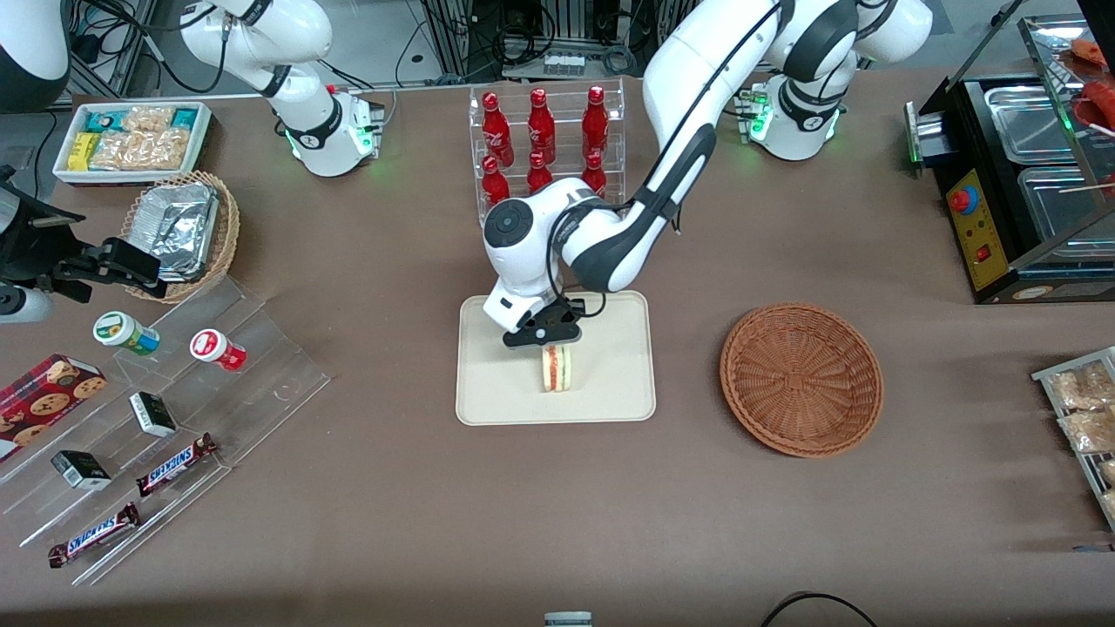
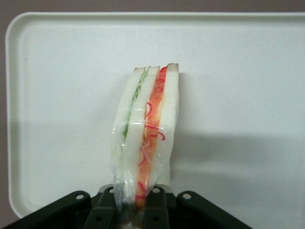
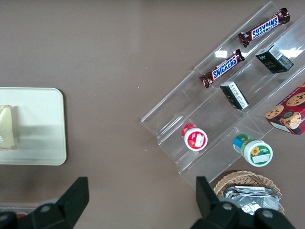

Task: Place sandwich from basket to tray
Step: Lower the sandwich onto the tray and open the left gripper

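the sandwich stands on its edge at the middle of the tray, a little below the centre of the front view, with the left arm's gripper right above it. in the wrist view the gripper has its fingers closed on the wrapped end of the sandwich, pinching the plastic and bread between them, and the wedge reaches out over the pale floor of the tray with its shadow close beside it (so it looks to be resting on the tray or only just above it; the pictures do not settle which). the basket sits at centre right of the front view, well apart from the tray, with nothing in it. judged from this, the carry is done and the sandwich is over its goal. what is left is to let go and lift clear without tipping the wedge over.
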Controlling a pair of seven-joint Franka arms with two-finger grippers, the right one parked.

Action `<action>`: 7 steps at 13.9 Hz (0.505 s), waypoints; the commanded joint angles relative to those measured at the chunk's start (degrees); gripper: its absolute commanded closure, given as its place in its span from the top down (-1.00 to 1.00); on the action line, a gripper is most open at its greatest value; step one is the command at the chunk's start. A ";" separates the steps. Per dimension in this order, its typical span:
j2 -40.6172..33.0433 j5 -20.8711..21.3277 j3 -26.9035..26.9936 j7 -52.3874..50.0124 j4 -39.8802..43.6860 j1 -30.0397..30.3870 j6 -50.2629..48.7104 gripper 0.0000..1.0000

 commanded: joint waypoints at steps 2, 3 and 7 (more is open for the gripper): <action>1.53 1.17 0.82 -0.31 2.03 -0.64 -0.09 0.07; 1.45 1.17 0.82 -0.48 2.12 -0.55 -0.09 0.82; -2.84 -0.75 0.91 -0.83 1.94 0.41 -1.23 1.00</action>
